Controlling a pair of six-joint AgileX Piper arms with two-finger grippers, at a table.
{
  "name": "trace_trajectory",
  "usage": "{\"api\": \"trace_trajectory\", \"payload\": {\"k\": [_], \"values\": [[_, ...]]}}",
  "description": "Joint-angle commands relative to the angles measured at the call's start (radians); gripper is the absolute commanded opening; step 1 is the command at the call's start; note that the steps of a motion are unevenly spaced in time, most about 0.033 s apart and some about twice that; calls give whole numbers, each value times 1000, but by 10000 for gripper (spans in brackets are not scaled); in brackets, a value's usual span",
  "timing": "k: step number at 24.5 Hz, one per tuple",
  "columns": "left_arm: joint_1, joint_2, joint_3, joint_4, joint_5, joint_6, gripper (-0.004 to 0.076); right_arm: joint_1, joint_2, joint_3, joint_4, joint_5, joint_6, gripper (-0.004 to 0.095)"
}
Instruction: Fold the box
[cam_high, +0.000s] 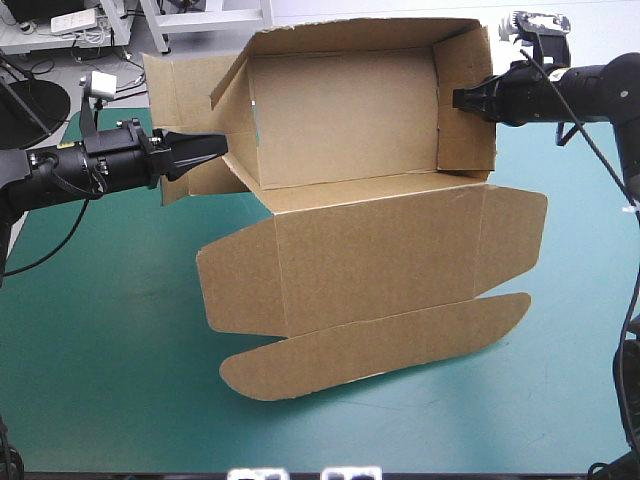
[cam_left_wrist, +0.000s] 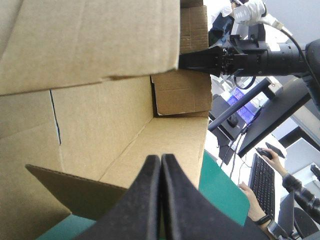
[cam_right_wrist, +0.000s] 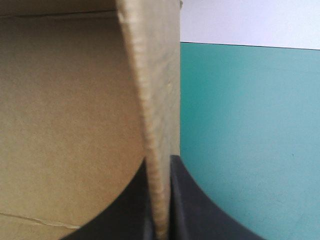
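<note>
High cam looks down over the whole table (cam_high: 90, 380). Both wrist cams sit close at the box (cam_high: 340, 130), at opposite sides.

The brown box (cam_high: 370, 260) sat in the middle of the frame. Its walls stood up near the top, and its wide lid lay flat below.
</note>
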Motion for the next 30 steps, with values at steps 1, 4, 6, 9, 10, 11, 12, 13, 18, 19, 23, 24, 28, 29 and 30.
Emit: {"api": "trace_trajectory", "payload": {"k": [1, 4, 6, 9, 10, 11, 12, 13, 18, 19, 23, 24, 28, 29, 30], "values": [[-5, -29, -40, -69, 46, -5, -10, -3, -42, -32, 75, -50, 10, -13], [1, -29, -63, -71, -15, 18, -10, -3, -42, -32, 69, -46, 13, -13], [29, -29, -93, -76, -82, 28, -10, -3, -44, -32, 67, -39, 21, -13], [103, -25, -143, -94, -126, 28, -9, -3, -45, -32, 60, -30, 28, -13], [131, -21, -159, -94, -128, 28, -9, -3, -45, -32, 58, -24, 31, -13], [161, -16, -178, -94, -128, 28, -9, -3, -45, -32, 56, -22, 33, -13], [206, -8, -196, -97, -128, 21, -9, -3, -45, -32, 56, -19, 36, -13], [236, 1, -212, -99, -128, 17, -9, -3, -45, -32, 56, -17, 36, -13], [430, 65, -242, -160, -93, -16, -9, -3, -45, -32, 63, -5, 40, -13], [450, 83, -242, -158, -76, -26, -10, -3, -45, -32, 68, 0, 40, -13], [470, 211, -242, -122, 15, -41, -10, -3, -45, -32, 115, 9, 27, -13], [465, 228, -242, -120, 35, -41, -10, -3, -45, -32, 122, 9, 27, -13], [387, 305, -242, -45, 59, -51, -10, -3, -45, -32, 153, 4, 20, -13], [337, 318, -242, -31, 59, -51, -10, -3, -45, -32, 153, 4, 20, -13], [301, 319, -242, -32, 59, -51, -10, -3, -45, -32, 153, 4, 20, -13]]}}
